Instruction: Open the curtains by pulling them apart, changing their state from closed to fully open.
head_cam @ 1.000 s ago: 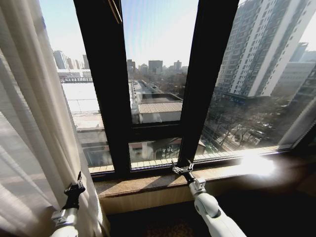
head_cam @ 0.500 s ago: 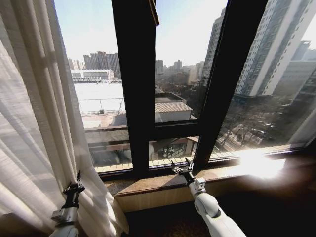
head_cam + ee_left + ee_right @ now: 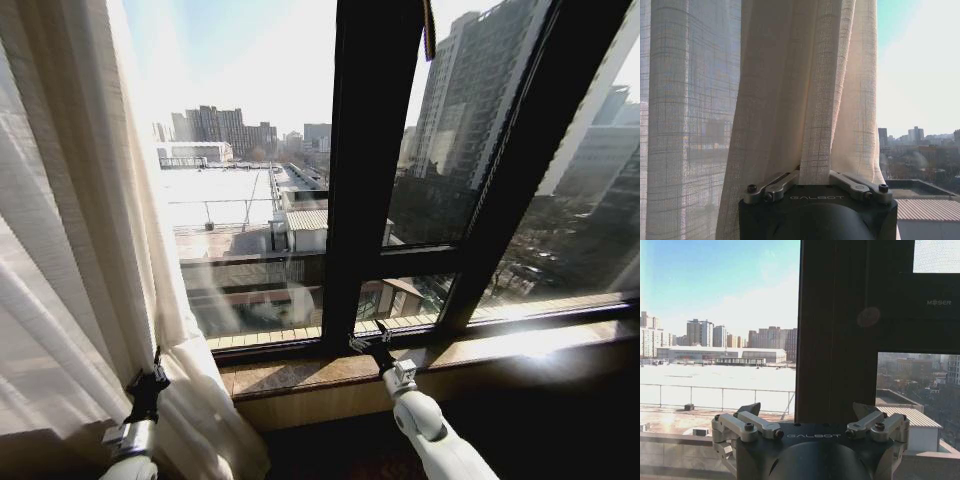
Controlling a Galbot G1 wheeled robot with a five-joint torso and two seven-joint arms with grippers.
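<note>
The curtains [image 3: 70, 250] are sheer white pleated fabric, bunched along the left side of the window in the head view. My left gripper [image 3: 153, 372] is low down against the curtain's inner edge. In the left wrist view it [image 3: 815, 175] is shut on a fold of the curtain [image 3: 790, 90], which rises straight up out of its closed jaws. My right gripper [image 3: 368, 341] hovers just above the window sill near the dark middle post. It [image 3: 806, 412] is open with nothing between its fingertips [image 3: 751, 408].
A wide dark window post [image 3: 372, 180] stands in the middle, with a second slanted one [image 3: 520, 170] to its right. The stone sill [image 3: 300, 372] runs across below the glass. City roofs and towers lie beyond the pane. Dark floor lies at the lower right.
The window posts have shifted right, so the camera has moved left. Against the window posts the curtain's edge now sits farther left, uncovering more glass. Both grippers keep their places in the picture.
</note>
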